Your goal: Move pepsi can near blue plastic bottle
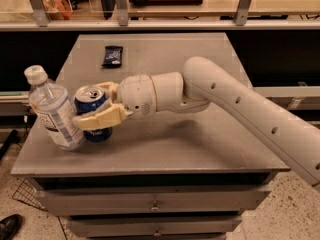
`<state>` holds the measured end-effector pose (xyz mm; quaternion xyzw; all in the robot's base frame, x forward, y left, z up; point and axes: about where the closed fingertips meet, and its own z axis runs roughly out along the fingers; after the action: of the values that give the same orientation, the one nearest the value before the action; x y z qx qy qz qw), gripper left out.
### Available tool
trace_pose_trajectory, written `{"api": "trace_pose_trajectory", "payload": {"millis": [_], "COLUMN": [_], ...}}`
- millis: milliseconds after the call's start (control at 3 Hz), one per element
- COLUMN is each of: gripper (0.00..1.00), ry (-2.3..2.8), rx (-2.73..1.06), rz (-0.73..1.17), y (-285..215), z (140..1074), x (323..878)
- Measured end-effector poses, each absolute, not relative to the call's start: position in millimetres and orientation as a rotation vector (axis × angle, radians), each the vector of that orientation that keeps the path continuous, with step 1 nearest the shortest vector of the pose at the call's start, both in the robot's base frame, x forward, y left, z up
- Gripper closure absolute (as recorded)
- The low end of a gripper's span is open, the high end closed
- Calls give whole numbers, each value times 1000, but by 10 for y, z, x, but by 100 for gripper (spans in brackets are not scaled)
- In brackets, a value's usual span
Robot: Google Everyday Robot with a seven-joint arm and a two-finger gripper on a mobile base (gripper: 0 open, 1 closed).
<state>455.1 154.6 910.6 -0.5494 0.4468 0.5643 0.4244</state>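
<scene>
Grey and bare across most of its top, the bench [200, 149] stands on a stack of drawers, with a shelving rail and uprights running behind it. Near its back edge lies a flat dark snack wrapper [112, 55], well apart from everything else.

At the front left corner stands the blue plastic bottle [52, 111], white cap on, leaning a little to the left. Right beside it, on its right, is the pepsi can [92, 111], silver top showing and tipped slightly toward the camera. The two look to be touching or very nearly so; the exact gap cannot be made out.

The robot's arm [240, 104] reaches in from the right, and the gripper [92, 105] is at the can. Its pale fingers [100, 118] are closed around the can's body, one across the front and one behind, so the can is firmly held. Whether the can's base rests on the bench or hangs just above it cannot be told.

Judged from this, the carrying part of the task looks all but finished: the can is already next to the bottle. What seems left is to set it down squarely, let go, and draw the gripper away without knocking the leaning bottle.
</scene>
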Motion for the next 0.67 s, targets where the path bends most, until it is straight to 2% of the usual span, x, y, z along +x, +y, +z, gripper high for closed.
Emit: {"api": "trace_pose_trajectory", "payload": {"millis": [333,667], "gripper": [85,61], "ry": [1108,1100], "rx": [-1380,-1385], "rz": [1415,1403], "y": [1630,1673], "z": [9050,9028], "x": [4534,4540]}}
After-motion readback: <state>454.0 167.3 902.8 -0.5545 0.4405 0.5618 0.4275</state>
